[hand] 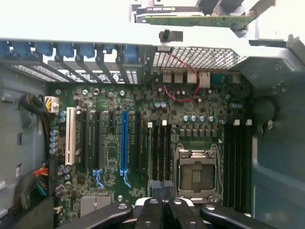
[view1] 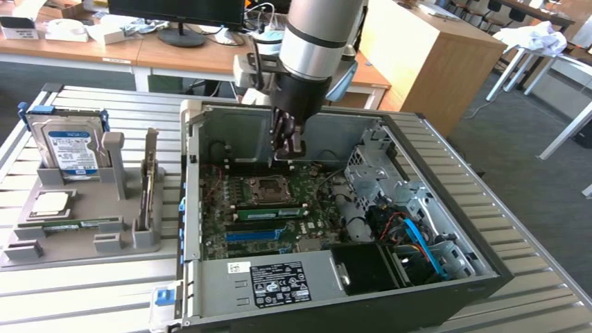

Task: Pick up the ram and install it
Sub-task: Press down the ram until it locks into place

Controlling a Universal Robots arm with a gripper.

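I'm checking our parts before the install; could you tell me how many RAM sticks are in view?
2. One ram lies flat on the grey holder beside the case; another green stick looks seated in the motherboard near the processor socket. Others could be hidden.

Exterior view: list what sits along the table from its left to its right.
Hard drive standing in the grey holder → expansion card upright in the same holder → open computer case → motherboard with the gripper above it → blue cables.
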